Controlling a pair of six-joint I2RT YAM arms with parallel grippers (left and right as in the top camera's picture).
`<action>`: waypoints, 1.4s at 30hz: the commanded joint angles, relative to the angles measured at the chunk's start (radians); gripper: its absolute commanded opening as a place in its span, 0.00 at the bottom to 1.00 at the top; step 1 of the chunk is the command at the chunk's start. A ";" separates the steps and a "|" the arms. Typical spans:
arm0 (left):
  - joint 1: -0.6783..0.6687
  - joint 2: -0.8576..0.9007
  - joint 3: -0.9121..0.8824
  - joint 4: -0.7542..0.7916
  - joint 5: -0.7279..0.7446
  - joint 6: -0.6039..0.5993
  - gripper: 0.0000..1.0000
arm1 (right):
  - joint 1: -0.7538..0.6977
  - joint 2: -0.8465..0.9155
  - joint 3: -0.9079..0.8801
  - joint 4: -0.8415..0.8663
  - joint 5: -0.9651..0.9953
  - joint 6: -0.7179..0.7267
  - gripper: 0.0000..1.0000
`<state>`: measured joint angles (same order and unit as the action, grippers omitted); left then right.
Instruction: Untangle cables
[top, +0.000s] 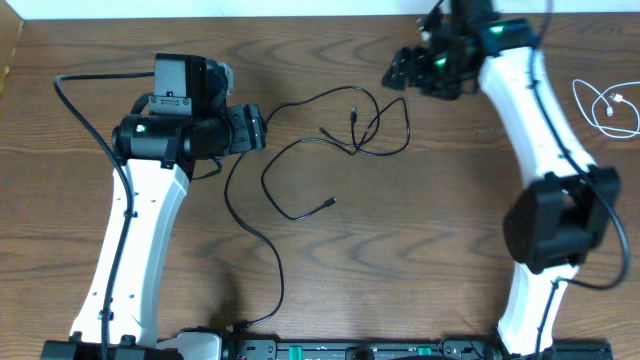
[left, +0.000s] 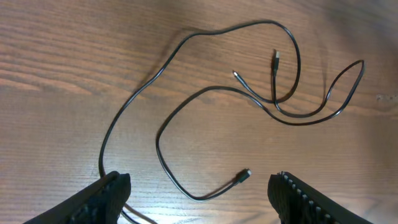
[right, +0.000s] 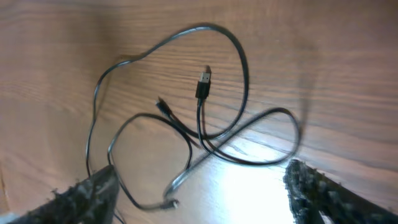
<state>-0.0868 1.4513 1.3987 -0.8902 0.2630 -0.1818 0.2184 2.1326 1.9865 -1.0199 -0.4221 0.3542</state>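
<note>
Overhead: two thin black cords sprawl in crossed loops on the wooden counter (top: 420, 260) between the left fingers (top: 250, 130) and right fingers (top: 400, 68), both released and empty; the coiled white cord (top: 605, 105) lies well apart, near the counter's right edge. Left wrist: a plug end (left: 244, 175) lies just ahead between the fingers; best pinch there and drag toward bare counter. Right wrist: the crossings lie ahead; room all round.

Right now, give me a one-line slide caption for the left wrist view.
Left wrist view: open left gripper hovers over black cables lying in crossed loops on the wooden table, nothing gripped.
</note>
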 joint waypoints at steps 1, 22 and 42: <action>0.002 -0.005 -0.004 -0.011 -0.014 0.017 0.77 | 0.040 0.072 -0.005 0.010 0.027 0.124 0.75; 0.002 -0.005 -0.004 -0.025 -0.013 0.012 0.77 | 0.051 -0.057 0.067 0.030 0.062 0.058 0.01; 0.002 -0.005 -0.004 -0.022 -0.013 -0.007 0.77 | -0.397 -0.552 0.074 0.035 0.221 0.033 0.01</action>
<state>-0.0868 1.4513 1.3987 -0.9119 0.2592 -0.1829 -0.0792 1.5822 2.0552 -0.9783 -0.2333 0.4126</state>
